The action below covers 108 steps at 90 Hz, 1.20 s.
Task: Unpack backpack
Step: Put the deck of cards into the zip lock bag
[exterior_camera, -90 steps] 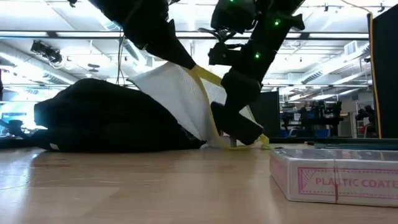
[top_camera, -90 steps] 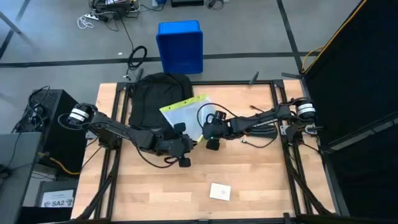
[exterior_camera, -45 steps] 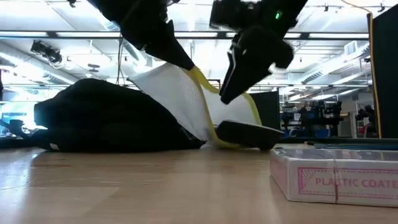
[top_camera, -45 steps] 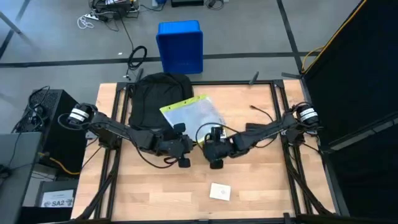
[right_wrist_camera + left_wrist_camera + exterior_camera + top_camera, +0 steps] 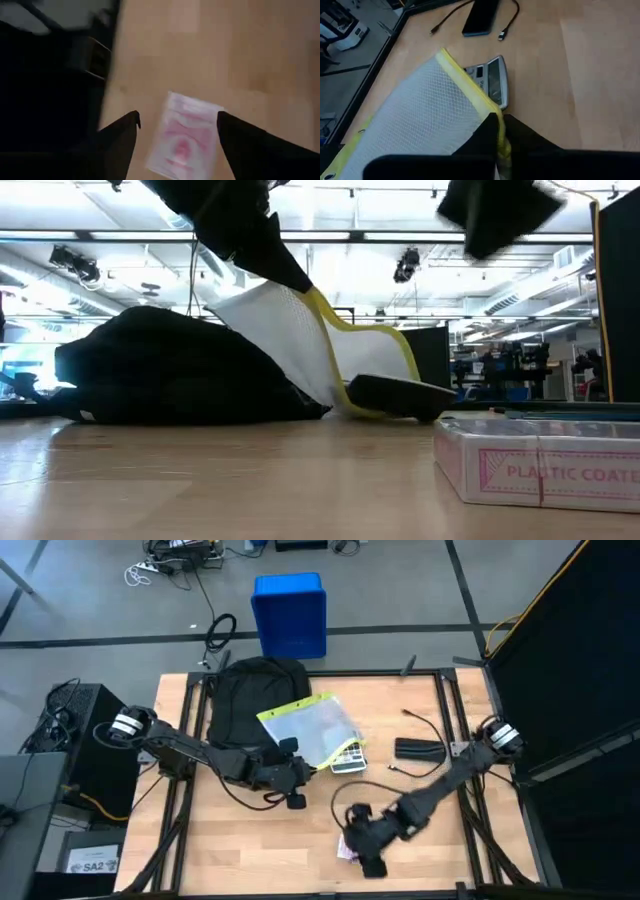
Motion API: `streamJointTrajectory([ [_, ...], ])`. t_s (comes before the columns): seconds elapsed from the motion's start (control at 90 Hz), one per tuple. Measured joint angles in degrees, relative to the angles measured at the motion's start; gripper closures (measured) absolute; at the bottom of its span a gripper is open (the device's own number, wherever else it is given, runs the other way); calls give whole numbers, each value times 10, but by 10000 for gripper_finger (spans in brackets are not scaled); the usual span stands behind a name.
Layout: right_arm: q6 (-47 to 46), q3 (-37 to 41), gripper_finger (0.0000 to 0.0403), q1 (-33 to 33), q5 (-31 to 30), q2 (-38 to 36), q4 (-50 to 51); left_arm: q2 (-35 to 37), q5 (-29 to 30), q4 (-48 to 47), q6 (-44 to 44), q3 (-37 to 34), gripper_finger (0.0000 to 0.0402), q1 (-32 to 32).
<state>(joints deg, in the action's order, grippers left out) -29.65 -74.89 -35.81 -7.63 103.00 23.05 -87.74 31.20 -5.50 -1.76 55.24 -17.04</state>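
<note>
Black backpack [image 5: 247, 700]; white mesh pouch [image 5: 310, 729] yellow-edged; pink-white card box [image 5: 184, 135]; blue bin [image 5: 290, 615]

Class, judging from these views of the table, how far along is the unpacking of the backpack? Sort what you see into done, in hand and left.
Done: a calculator, a dark flat device with its cable and a card box lie on the table.
In hand: the left end effector is shut on the mesh pouch, which rests on the backpack. The right end effector hangs open over the card box.
Left: setting the pouch down; the backpack's inside is hidden.

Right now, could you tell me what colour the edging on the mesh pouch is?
Yellow, around white mesh pouch; the left wrist view shows it best.
</note>
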Motion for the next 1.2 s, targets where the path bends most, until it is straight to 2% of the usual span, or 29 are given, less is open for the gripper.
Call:
streamJointTrajectory([
  [0.111,4,0,137,-35,-70,0,-59,0,0,0,-4,0,402,0],
  [0.211,1,0,127,-53,-133,0,-57,0,0,0,-4,0,402,0],
  [0.311,-28,9,114,-52,-151,0,-37,0,0,0,-4,0,402,0],
  [0.578,-38,23,47,-42,-132,1,-36,0,0,0,-3,0,402,0],
  [0.678,-40,22,23,-40,-124,28,-40,0,0,0,-3,0,402,0],
  [0.744,-49,22,9,-38,-95,56,-41,0,0,0,-2,0,402,0],
  [0.878,-49,19,9,-26,-52,91,-27,0,0,-1,-2,0,402,0],
  [1.2,-90,17,7,-11,-63,94,33,0,0,-2,1,0,402,0],
])
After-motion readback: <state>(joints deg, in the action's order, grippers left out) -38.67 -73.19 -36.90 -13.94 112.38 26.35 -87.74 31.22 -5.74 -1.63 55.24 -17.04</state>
